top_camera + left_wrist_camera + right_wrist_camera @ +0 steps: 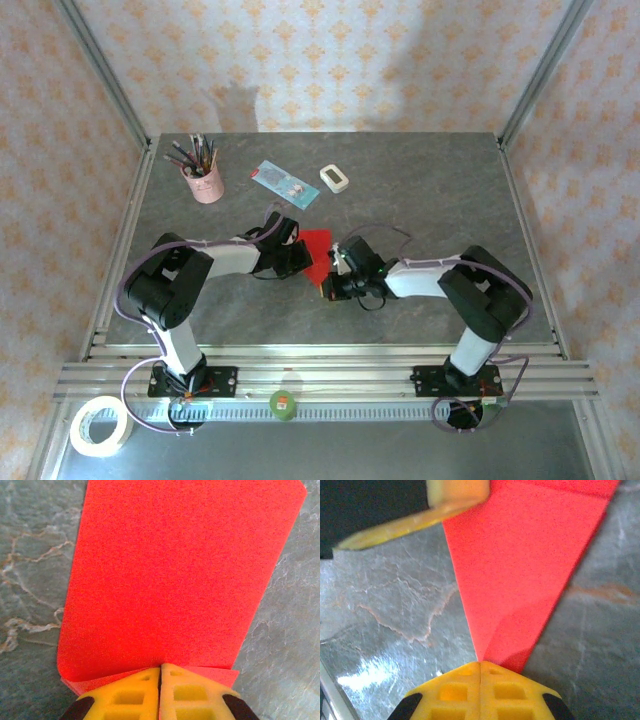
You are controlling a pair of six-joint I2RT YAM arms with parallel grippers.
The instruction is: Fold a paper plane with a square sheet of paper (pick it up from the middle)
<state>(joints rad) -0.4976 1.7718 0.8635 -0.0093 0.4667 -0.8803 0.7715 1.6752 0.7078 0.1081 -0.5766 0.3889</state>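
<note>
Red sheet of paper point(318, 250), partly folded, is mid-table between the arms. Left gripper point(160, 670) pinches its left edge, right gripper point(480, 665) its near tip, fingers pressed together. Judged mid-fold; next needs a coordinated crease.

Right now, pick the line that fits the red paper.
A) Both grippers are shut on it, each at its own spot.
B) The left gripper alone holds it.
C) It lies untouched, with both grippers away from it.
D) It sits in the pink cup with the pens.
A: the left gripper is closed on one edge of the red paper, and the right gripper is closed on a narrow end of it.
</note>
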